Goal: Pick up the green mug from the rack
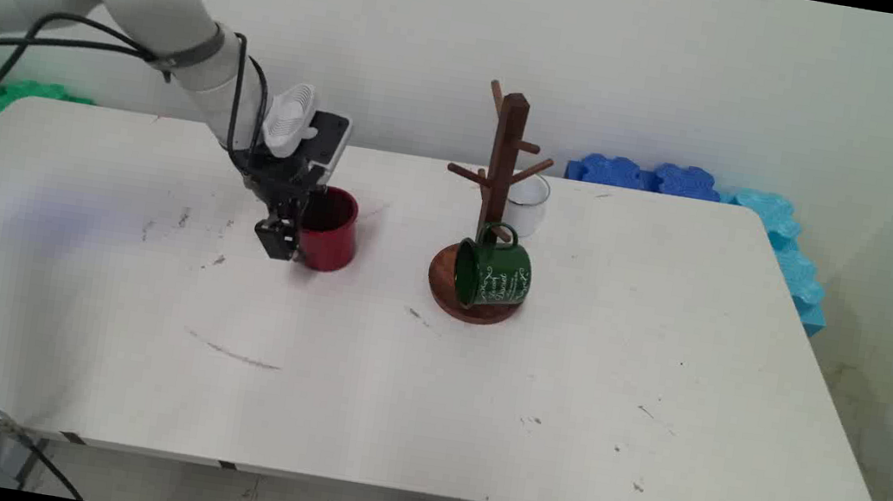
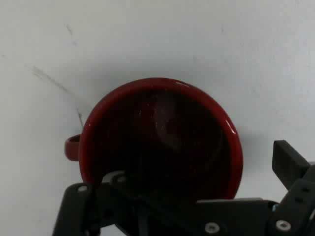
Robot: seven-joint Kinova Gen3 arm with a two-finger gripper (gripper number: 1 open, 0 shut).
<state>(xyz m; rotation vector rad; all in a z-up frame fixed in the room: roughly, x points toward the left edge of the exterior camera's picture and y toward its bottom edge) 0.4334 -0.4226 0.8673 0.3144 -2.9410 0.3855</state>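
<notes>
A red mug [image 1: 329,231] stands upright on the white table [image 1: 430,370], left of centre. My gripper [image 1: 289,235] is down at the mug's left side, open. In the hand view the red mug [image 2: 162,137] fills the middle, its dark inside facing me and its small handle [image 2: 71,147] at the left. One black fingertip [image 2: 290,162] stands just outside the mug's wall on the right, apart from it. The other finger is hidden low behind the linkage. Nothing is held.
A wooden mug tree [image 1: 495,205] stands right of the red mug, with a green mug [image 1: 493,274] hanging low over its round base. A white mug [image 1: 527,204] stands behind the tree. Blue foam blocks [image 1: 683,182] line the back right, green ones [image 1: 15,89] the back left.
</notes>
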